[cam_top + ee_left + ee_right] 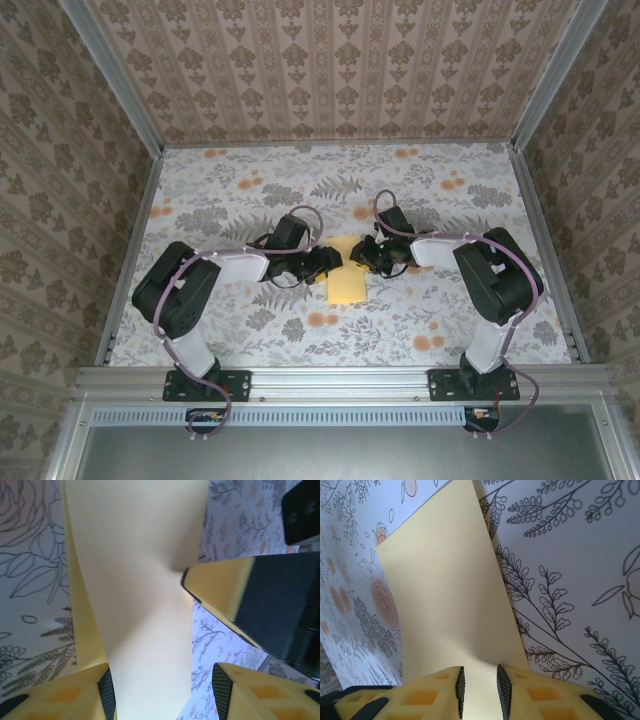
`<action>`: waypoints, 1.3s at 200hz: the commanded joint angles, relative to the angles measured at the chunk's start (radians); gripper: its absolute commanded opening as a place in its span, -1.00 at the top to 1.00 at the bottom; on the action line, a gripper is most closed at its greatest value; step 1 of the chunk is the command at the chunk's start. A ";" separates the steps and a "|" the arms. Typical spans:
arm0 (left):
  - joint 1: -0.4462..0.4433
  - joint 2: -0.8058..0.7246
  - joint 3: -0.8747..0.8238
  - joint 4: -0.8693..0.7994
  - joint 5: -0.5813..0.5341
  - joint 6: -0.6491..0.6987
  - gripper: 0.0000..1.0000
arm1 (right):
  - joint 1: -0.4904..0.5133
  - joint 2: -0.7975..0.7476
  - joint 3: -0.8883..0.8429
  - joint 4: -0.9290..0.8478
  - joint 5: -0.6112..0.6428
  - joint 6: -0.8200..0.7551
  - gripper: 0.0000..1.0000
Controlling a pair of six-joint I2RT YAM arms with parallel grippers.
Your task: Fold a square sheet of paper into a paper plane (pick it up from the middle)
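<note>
Top external: both arms reach inward and meet over the middle of the table [240,195].
Sheet: pale yellow, seen from above as an upright rectangle [347,286] at the table's centre, its upper part hidden under the two grippers.
Left gripper: comes in from the left [330,262] and reaches the sheet's left edge.
Right gripper: comes in from the right [363,256] and reaches the sheet's upper right edge, just beside the left gripper.
Left wrist: the sheet [135,580] runs up the middle of the view, with a second layer or a turned-up edge showing along its left side.
Left jaws: wide apart [160,680], one finger either side of the sheet, and neither pad visibly presses it.
Right finger, seen from the left wrist: a yellow pad [220,587] comes in from the right, and its tip touches the sheet's right edge, where the paper dimples and shades.
Right wrist: the sheet [450,605] stretches away from the fingers over the floral table cover [570,580], its right edge slightly raised and casting a thin shadow.
Right jaws: narrow [479,677], with nothing caught between the two ribbed pads and the sheet running on beneath them.
Sheet's shape: folded over into a two-layer rectangle, the upper layer bulging up; no pointed dart form shows.
</note>
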 commanded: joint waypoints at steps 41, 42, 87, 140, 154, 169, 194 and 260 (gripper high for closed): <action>0.003 0.024 -0.010 0.018 0.031 0.011 0.32 | -0.002 -0.002 -0.046 -0.034 -0.001 0.007 0.41; 0.004 0.024 -0.009 0.017 0.029 0.011 0.34 | -0.002 -0.002 -0.046 -0.034 -0.001 0.007 0.41; 0.015 -0.012 0.025 -0.167 -0.051 0.100 0.72 | -0.010 -0.131 -0.015 -0.089 0.000 -0.123 0.27; 0.075 -0.040 0.125 -0.415 -0.060 0.318 0.91 | -0.011 -0.186 -0.027 -0.114 -0.023 -0.181 0.24; 0.100 -0.037 0.162 -0.477 -0.038 0.383 0.92 | -0.007 -0.186 -0.036 -0.102 -0.029 -0.181 0.25; 0.119 -0.027 0.195 -0.528 -0.013 0.444 0.93 | 0.001 -0.179 -0.035 -0.094 -0.037 -0.182 0.29; 0.126 0.000 0.220 -0.557 0.010 0.487 0.93 | 0.034 -0.151 -0.009 -0.091 -0.044 -0.183 0.40; 0.126 0.011 0.176 -0.485 0.030 0.418 0.86 | 0.103 -0.007 0.081 -0.092 -0.060 -0.172 0.56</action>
